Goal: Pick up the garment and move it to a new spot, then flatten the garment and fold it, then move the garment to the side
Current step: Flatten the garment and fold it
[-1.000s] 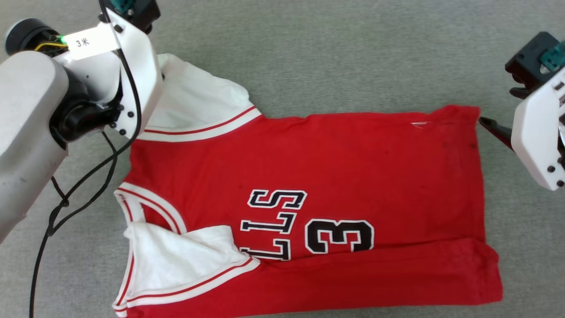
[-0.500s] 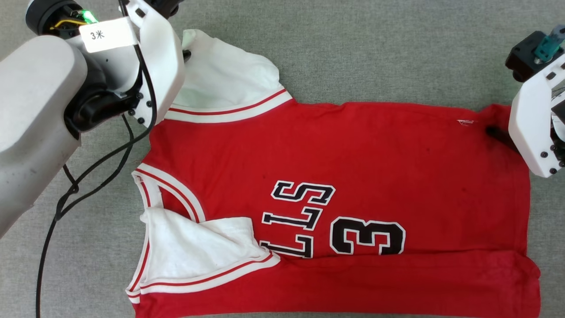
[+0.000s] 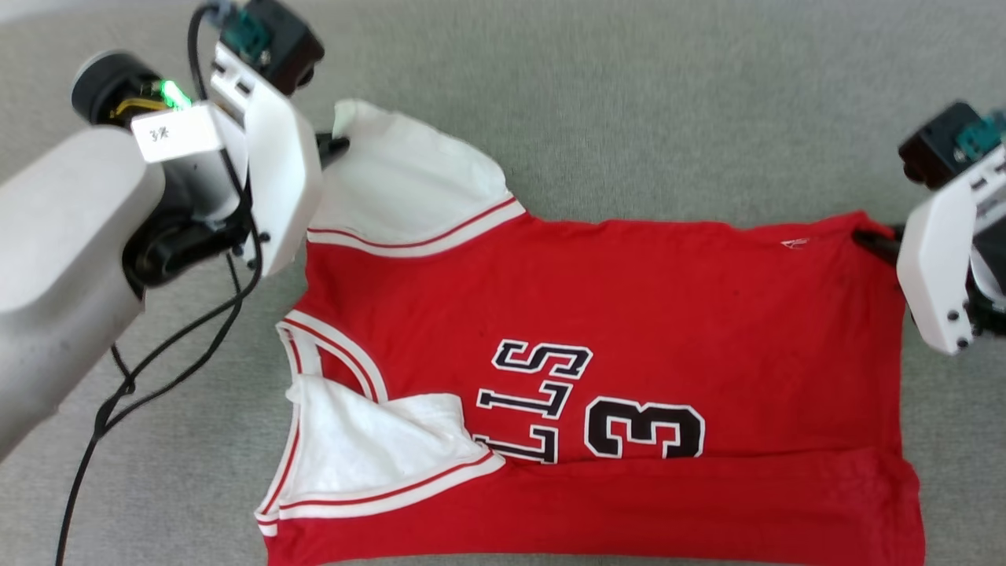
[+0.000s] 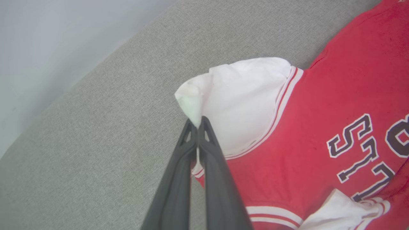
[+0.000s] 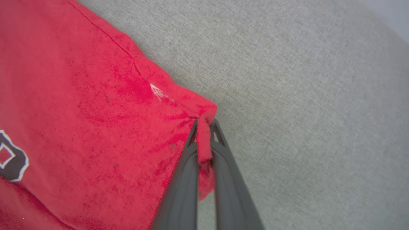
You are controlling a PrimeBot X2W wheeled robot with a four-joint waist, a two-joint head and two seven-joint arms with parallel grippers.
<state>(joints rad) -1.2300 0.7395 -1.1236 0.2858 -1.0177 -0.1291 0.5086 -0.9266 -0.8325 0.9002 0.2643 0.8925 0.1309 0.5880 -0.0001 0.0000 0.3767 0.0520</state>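
Your red jersey with white sleeves and black lettering, the garment (image 3: 629, 314), lies spread flat on the grey woven surface (image 3: 629, 118). Its near edge appears already turned over. The rest of the fold and the move aside are left. Your left gripper (image 4: 198, 123) is clamped on the white sleeve tip at ten o'clock. Your right gripper (image 5: 204, 124) is clamped on the red hem corner at two o'clock.

Pinches the far white sleeve tip of the garment (image 3: 629, 314) with the left gripper (image 4: 198, 123), fingers pressed flat together, pale forearm (image 3: 55, 259) slanting in past the collar end. Clamps the right gripper (image 5: 204, 123) on the garment's far hem corner, red cloth bunched between closed fingers.
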